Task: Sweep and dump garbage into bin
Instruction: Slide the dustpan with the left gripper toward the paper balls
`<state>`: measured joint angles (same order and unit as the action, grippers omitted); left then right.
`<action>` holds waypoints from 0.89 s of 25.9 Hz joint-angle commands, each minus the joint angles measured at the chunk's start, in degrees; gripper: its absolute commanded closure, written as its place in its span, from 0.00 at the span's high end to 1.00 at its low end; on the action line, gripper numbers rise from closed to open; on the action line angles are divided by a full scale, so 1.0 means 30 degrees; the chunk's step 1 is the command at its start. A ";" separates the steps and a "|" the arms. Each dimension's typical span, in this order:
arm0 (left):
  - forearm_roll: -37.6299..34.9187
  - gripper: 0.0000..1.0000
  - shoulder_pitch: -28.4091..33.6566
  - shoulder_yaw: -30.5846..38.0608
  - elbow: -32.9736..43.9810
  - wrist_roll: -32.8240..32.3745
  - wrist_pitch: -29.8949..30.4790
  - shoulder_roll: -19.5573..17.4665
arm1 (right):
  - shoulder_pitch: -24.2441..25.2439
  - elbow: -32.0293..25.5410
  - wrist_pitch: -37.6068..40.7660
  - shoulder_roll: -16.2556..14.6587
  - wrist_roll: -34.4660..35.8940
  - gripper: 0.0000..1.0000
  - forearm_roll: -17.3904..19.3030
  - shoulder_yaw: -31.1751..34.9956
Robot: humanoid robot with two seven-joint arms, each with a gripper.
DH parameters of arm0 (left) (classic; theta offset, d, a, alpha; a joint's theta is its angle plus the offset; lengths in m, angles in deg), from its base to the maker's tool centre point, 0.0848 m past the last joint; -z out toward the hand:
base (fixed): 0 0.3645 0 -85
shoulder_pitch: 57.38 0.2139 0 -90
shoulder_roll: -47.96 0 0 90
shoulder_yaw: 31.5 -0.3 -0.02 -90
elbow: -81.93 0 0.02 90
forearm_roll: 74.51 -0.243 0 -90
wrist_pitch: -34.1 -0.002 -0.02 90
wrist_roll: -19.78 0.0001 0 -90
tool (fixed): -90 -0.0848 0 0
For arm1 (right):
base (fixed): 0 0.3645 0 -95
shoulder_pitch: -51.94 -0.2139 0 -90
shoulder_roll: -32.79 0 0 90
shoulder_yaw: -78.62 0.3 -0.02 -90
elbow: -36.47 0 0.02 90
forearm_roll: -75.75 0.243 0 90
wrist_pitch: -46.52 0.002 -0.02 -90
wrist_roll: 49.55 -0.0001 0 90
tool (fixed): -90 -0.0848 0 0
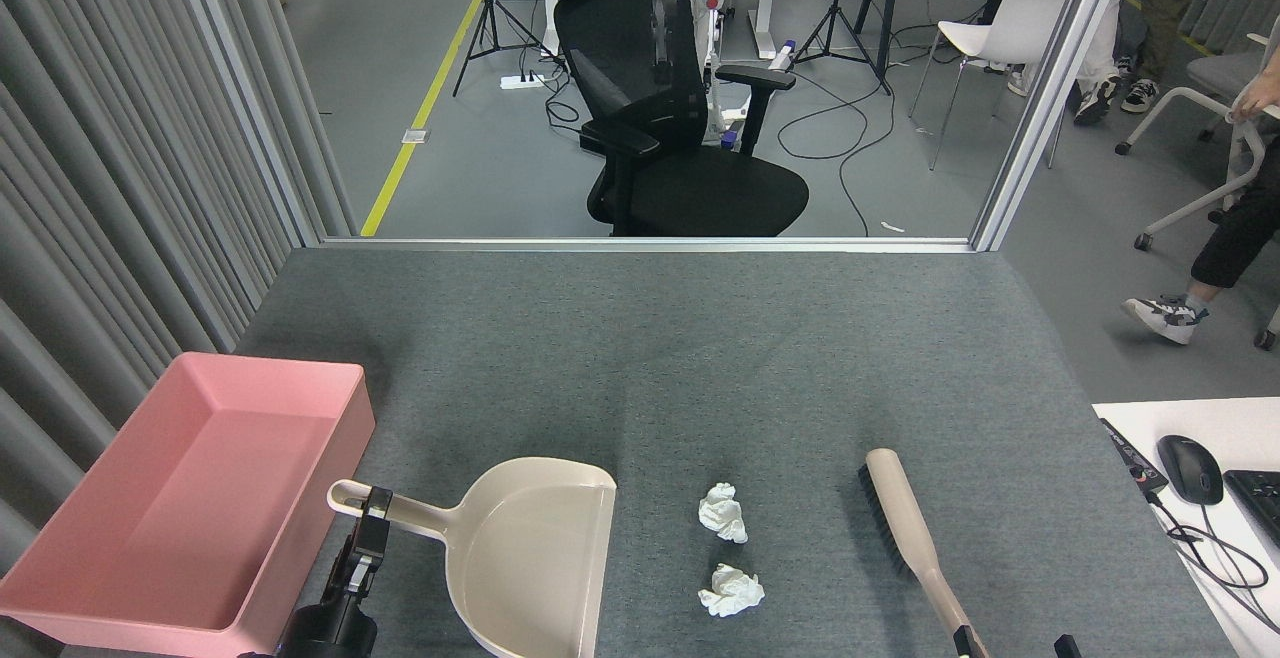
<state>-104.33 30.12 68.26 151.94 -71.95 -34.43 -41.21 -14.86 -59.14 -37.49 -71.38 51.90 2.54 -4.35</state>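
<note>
Two crumpled white tissue wads of garbage lie on the grey table, one behind the other. The pink bin stands at the left edge, with nothing inside. A beige dustpan lies between the bin and the garbage, its mouth facing right. My left gripper is shut on the dustpan's handle. A beige brush with dark bristles lies right of the garbage. Only two dark tips of my right gripper show at the bottom edge, standing apart, one beside the brush handle's end.
A white desk with a mouse, a keyboard and cables adjoins the table's right side. Grey curtains hang close on the left. Beyond the far edge stand a black office chair and a person's legs at the right.
</note>
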 commanded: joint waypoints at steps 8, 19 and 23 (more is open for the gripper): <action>0.0271 0.11 0.0010 -0.0030 0.0363 -0.0361 0.0049 0.0072 | 0.0146 -0.0005 -0.0004 0.0005 -0.0069 0.99 0.0000 0.0029; 0.3054 0.11 -0.0107 0.0058 0.2823 -0.2675 -0.1914 -0.0191 | 0.0146 0.0024 -0.0004 0.0005 -0.0069 0.99 0.0000 0.0000; 0.3582 0.11 -0.0224 0.0058 0.3380 -0.2910 -0.2559 -0.0514 | 0.0176 0.0024 0.0025 0.0005 -0.0040 0.99 0.0000 0.0000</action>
<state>-94.74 29.70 68.44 160.80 -79.97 -40.71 -42.23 -14.37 -59.09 -37.49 -71.37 51.46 2.54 -4.36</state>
